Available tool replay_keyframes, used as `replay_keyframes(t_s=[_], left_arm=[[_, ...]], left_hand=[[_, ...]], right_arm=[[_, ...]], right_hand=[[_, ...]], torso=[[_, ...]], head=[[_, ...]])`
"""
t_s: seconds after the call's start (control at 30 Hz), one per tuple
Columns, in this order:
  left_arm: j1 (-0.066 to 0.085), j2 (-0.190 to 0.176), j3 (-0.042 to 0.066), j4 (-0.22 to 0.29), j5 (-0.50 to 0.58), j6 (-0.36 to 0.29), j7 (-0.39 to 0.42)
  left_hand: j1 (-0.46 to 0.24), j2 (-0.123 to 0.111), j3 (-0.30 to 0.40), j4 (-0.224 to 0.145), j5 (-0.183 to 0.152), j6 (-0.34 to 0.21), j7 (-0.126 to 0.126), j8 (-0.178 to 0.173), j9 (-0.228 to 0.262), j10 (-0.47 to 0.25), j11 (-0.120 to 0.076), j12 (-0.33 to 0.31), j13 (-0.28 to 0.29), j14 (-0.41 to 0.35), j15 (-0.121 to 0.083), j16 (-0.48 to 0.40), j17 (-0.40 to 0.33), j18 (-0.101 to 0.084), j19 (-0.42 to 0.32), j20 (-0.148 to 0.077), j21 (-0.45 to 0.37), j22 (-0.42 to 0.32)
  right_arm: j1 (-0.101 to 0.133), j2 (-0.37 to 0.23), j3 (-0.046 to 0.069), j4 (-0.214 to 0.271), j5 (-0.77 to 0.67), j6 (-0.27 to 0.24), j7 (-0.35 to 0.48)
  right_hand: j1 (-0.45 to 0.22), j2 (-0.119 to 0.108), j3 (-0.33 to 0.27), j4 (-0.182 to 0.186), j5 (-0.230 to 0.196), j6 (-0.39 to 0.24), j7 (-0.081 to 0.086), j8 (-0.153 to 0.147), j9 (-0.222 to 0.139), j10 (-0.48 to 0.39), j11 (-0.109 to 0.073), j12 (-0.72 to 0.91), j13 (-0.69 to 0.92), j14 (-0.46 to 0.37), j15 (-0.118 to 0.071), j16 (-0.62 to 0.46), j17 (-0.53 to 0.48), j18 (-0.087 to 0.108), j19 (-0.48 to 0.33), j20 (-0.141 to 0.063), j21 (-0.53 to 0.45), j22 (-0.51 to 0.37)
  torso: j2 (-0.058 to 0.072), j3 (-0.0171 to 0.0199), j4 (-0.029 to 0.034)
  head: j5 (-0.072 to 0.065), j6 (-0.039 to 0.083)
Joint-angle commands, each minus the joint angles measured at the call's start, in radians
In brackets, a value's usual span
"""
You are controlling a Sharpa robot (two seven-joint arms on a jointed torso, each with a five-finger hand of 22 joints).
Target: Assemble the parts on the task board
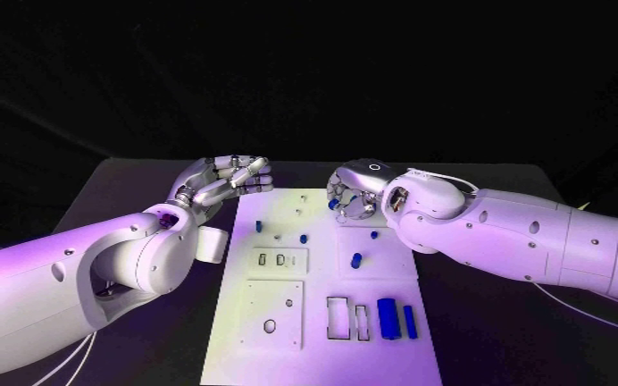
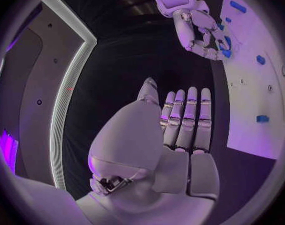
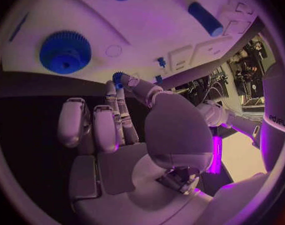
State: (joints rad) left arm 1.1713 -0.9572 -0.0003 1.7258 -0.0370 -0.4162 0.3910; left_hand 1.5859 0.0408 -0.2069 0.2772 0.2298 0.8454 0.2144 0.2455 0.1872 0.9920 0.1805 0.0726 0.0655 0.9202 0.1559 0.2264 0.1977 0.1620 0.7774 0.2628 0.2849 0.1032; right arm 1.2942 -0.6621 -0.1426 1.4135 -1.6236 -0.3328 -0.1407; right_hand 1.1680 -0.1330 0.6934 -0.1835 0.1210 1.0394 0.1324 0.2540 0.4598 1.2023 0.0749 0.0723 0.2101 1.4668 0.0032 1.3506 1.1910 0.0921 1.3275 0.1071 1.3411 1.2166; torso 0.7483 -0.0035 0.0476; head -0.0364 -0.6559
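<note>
Head view: I'm seeing the right hand (image 1: 350, 197) hovering over the task board's (image 1: 322, 332) far edge, pinching a small blue gear (image 1: 334, 203). Left hand (image 1: 232, 179) is hanging beside the board, fingers together, empty. Right wrist view: a larger blue gear (image 3: 65, 52) is lying on the board beyond the fingertips.

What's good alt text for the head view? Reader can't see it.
Two white robot arms reach in over a white task board on a black table. The right hand is at the board's far end with a small blue part at its fingers; the left hand hovers off the board's far left corner, fingers nearly straight. More blue parts lie on the board.
</note>
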Motion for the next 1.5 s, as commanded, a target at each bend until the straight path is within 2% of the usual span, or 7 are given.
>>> replay_keyframes(t_s=[0.03, 0.17, 0.5, 0.8, 0.93, 1.2, 1.5], left_arm=[[0.002, 0.002, 0.001, 0.001, 0.004, 0.019, 0.005], [0.003, 0.004, 0.001, 0.002, 0.004, 0.020, 0.006], [0.003, 0.008, 0.001, 0.005, 0.005, 0.021, 0.008], [0.011, 0.011, 0.001, 0.011, 0.005, 0.021, 0.009], [0.013, 0.011, 0.001, 0.012, 0.005, 0.021, 0.009], [0.018, 0.010, 0.001, 0.014, 0.005, 0.021, 0.008], [0.021, 0.008, 0.002, 0.014, 0.005, 0.024, 0.007]], left_hand=[[-0.007, 0.002, -0.006, 0.002, -0.003, -0.007, 0.007, -0.006, 0.001, -0.004, 0.002, -0.006, 0.001, -0.007, -0.001, -0.004, 0.001, 0.019, 0.005, 0.000, -0.006, -0.001], [-0.007, 0.002, -0.006, 0.001, -0.004, -0.007, 0.007, -0.006, 0.002, -0.004, 0.002, -0.006, 0.001, -0.007, -0.001, -0.004, 0.001, 0.019, 0.004, 0.000, -0.007, -0.001], [-0.007, 0.002, -0.006, 0.001, -0.004, -0.007, 0.007, -0.006, 0.002, -0.004, 0.002, -0.006, 0.001, -0.007, -0.001, -0.004, 0.001, 0.019, 0.004, 0.000, -0.007, -0.001], [-0.007, 0.002, -0.006, 0.001, -0.004, -0.007, 0.007, -0.006, 0.002, -0.004, 0.002, -0.006, 0.001, -0.007, -0.001, -0.004, 0.001, 0.019, 0.004, 0.000, -0.007, -0.001], [-0.007, 0.002, -0.006, 0.001, -0.004, -0.007, 0.007, -0.006, 0.002, -0.004, 0.002, -0.006, 0.001, -0.007, -0.001, -0.004, 0.001, 0.019, 0.004, 0.000, -0.007, -0.001], [-0.004, 0.005, -0.007, 0.000, -0.006, -0.007, 0.007, -0.007, 0.003, -0.005, 0.002, -0.007, 0.001, -0.006, -0.001, -0.005, 0.003, 0.019, 0.004, 0.000, -0.009, -0.003], [-0.004, 0.005, -0.007, 0.000, -0.006, -0.007, 0.007, -0.007, 0.003, -0.005, 0.002, -0.007, 0.001, -0.006, -0.001, -0.005, 0.003, 0.019, 0.004, 0.000, -0.009, -0.003]], right_arm=[[0.003, 0.015, 0.001, -0.008, -0.034, -0.088, -0.027], [0.005, 0.047, 0.002, -0.035, -0.038, -0.109, -0.034], [0.002, 0.117, 0.003, -0.097, -0.039, -0.103, -0.037], [-0.009, 0.162, 0.003, -0.149, -0.037, -0.098, -0.038], [-0.012, 0.169, 0.003, -0.158, -0.036, -0.092, -0.042], [-0.016, 0.178, 0.002, -0.174, -0.035, -0.075, -0.050], [-0.016, 0.185, 0.002, -0.188, -0.038, -0.068, -0.058]], right_hand=[[0.004, -0.005, 0.008, 0.000, 0.005, 0.008, 0.000, 0.007, 0.003, 0.009, -0.001, -0.001, -0.001, 0.031, -0.006, 0.006, 0.000, -0.010, 0.006, -0.001, 0.004, 0.002], [0.004, -0.006, 0.010, 0.001, 0.007, 0.010, -0.001, 0.008, 0.006, 0.011, -0.001, -0.001, -0.001, 0.031, -0.006, 0.008, 0.003, -0.012, 0.014, -0.001, 0.012, 0.013], [-0.001, -0.012, 0.014, 0.006, 0.004, 0.006, 0.000, 0.008, 0.009, 0.009, 0.000, -0.005, -0.002, 0.034, -0.006, 0.014, 0.009, -0.015, 0.021, -0.002, 0.020, 0.025], [-0.005, -0.014, 0.016, 0.011, 0.003, 0.003, 0.000, 0.007, 0.011, 0.007, 0.001, -0.006, -0.003, 0.034, -0.005, 0.015, 0.008, -0.016, 0.025, -0.001, 0.024, 0.032], [-0.008, -0.017, 0.016, 0.014, 0.003, 0.001, 0.001, 0.007, 0.012, 0.006, 0.001, -0.007, -0.003, 0.033, -0.005, 0.015, 0.006, -0.017, 0.029, -0.001, 0.029, 0.039], [-0.012, -0.020, 0.017, 0.019, 0.002, -0.002, 0.001, 0.006, 0.013, 0.003, 0.002, -0.008, -0.004, 0.033, -0.004, 0.016, 0.006, -0.019, 0.033, 0.000, 0.033, 0.046], [-0.015, -0.024, 0.018, 0.022, 0.000, -0.007, 0.002, 0.004, 0.014, 0.000, 0.003, -0.009, -0.004, 0.033, -0.003, 0.017, 0.006, -0.018, 0.031, 0.000, 0.031, 0.044]], torso=[[0.003, 0.0009, 0.0036], [0.005, -0.0008, 0.0079], [0.014, -0.0043, 0.0221], [0.025, -0.0073, 0.0324], [0.027, -0.0077, 0.0350], [0.029, -0.0091, 0.0351], [0.030, -0.0082, 0.0353]], head=[[0.002, 0.003], [0.004, 0.003], [-0.007, 0.003], [-0.014, 0.003], [-0.013, 0.003], [-0.010, 0.001], [-0.007, 0.000]])
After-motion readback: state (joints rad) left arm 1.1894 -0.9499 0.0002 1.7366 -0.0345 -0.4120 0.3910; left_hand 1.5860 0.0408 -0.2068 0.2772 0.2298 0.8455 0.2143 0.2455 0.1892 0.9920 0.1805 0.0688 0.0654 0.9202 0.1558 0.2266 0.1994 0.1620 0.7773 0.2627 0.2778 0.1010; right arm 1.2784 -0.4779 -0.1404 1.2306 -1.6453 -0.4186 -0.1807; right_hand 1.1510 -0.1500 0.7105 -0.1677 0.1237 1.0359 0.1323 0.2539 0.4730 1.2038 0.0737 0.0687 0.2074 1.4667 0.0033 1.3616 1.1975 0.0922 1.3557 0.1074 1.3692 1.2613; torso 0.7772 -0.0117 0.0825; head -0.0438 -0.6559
